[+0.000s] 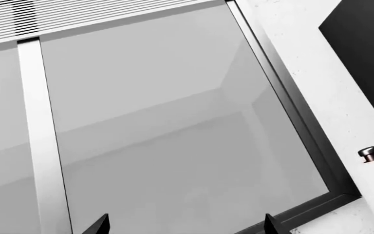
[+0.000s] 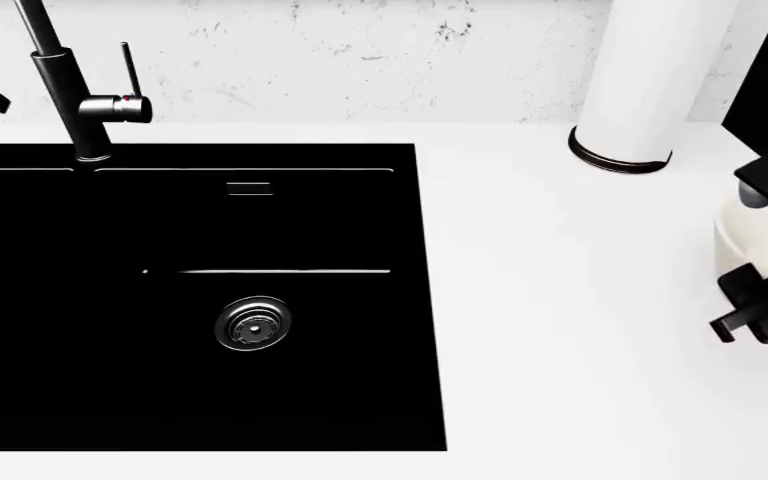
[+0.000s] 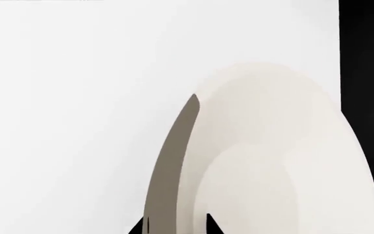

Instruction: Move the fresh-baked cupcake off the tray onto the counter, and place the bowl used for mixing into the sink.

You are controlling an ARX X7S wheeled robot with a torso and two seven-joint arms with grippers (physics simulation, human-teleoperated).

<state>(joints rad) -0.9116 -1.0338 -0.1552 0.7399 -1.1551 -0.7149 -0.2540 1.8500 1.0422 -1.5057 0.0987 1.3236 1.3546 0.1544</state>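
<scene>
Left fingers point(image 1: 102, 225) apart; right fingers point(image 3: 210, 225) narrower.

Kitchen, simulator render. Shown by: matte black sink point(image 2: 331, 400) set into a plain white counter point(image 2: 558, 330), w/ round metal drain point(image 2: 252, 323) in the basin and a tall dark faucet point(image 2: 71, 85) at the back edge. White marbled wall point(image 2: 357, 55) is seen behind the counter. A cream bowl point(image 3: 271, 161) is seen on the counter. Glass-fronted panel point(image 1: 161, 122) w/ a small knob point(image 1: 369, 154) beside it is seen in left wrist view, cabinet-like.
</scene>
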